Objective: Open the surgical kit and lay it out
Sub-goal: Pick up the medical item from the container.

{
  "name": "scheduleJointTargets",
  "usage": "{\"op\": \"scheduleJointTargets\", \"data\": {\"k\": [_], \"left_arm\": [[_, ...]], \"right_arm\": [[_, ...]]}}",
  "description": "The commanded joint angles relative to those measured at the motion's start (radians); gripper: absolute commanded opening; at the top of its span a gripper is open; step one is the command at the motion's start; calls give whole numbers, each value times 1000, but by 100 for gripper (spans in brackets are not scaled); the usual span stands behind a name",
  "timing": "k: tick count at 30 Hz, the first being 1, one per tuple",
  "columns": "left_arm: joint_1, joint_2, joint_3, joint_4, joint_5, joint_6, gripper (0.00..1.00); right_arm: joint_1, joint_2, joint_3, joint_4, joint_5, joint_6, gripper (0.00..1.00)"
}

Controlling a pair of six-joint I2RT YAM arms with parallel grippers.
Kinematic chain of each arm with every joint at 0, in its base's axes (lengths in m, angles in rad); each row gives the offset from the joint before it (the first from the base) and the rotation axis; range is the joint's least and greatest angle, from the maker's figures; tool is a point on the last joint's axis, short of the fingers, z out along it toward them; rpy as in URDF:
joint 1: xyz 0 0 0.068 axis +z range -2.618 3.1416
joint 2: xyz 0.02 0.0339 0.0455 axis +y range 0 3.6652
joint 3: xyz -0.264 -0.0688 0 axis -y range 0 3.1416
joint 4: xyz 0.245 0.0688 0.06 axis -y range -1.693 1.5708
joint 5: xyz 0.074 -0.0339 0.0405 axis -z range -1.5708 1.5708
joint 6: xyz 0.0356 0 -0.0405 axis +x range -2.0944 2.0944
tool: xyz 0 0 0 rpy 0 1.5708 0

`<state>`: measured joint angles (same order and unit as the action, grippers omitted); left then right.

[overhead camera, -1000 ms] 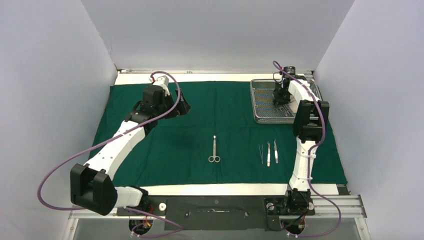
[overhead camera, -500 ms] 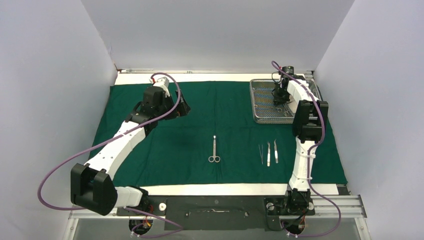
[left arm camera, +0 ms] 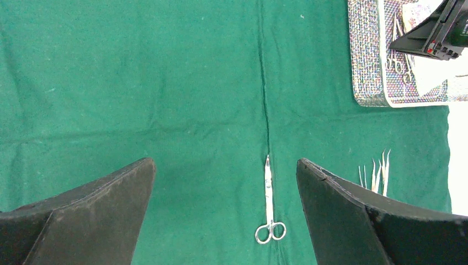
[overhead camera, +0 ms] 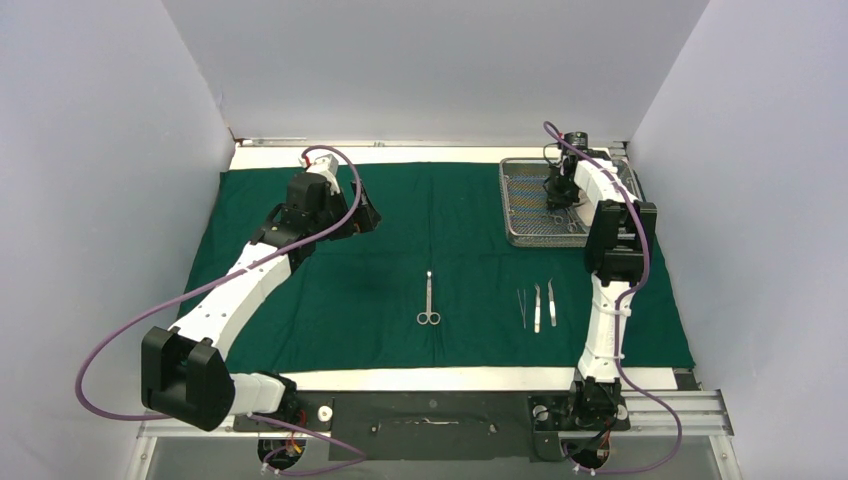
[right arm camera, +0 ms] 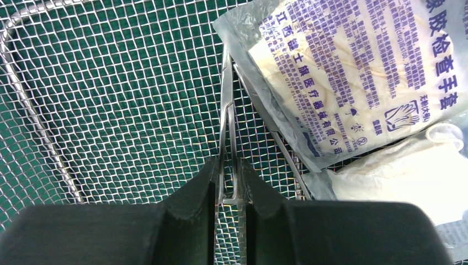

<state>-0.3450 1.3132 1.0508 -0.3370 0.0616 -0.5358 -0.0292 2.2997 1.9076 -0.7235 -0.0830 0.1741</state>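
The dark green cloth [overhead camera: 400, 230] lies spread flat over the table. The silver wire-mesh tray [overhead camera: 520, 200] stands on its far right part. My right gripper [right arm camera: 228, 171] reaches down into the tray [right arm camera: 110, 83] and is shut on the two thin shanks of a steel forceps [right arm camera: 227, 127] lying on the mesh. A printed glove packet lies just right of it. A ring-handled forceps [overhead camera: 428, 300] and the tweezers [overhead camera: 536, 305] lie on the cloth. My left gripper [left arm camera: 223, 163] hovers open and empty above the cloth, with the ring-handled forceps [left arm camera: 269, 199] below it.
A second thin steel instrument [right arm camera: 276, 143] lies in the tray, partly under the packet's edge. White walls close in the left, back and right sides. The bare table edge [overhead camera: 430, 378] shows in front of the cloth.
My right gripper's jaws have closed on the forceps in the tray, and it has shifted slightly to the left. The left arm has not moved.
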Motion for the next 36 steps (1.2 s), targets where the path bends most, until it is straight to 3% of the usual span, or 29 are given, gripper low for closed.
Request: {"op": "scheduleJointTargets", "data": {"k": [1, 15, 24, 36], "left_arm": [[5, -12, 15, 39, 12, 15, 98], [5, 0, 25, 51, 39, 11, 98], [1, 11, 11, 130, 216, 19, 98], [-2, 69, 36, 169, 324, -66, 99]], "right_arm": [[23, -74, 49, -3, -37, 39, 5], [23, -132, 54, -28, -25, 42, 5], [23, -199, 70, -52, -42, 56, 5], [101, -435, -107, 1, -128, 218, 5]]}}
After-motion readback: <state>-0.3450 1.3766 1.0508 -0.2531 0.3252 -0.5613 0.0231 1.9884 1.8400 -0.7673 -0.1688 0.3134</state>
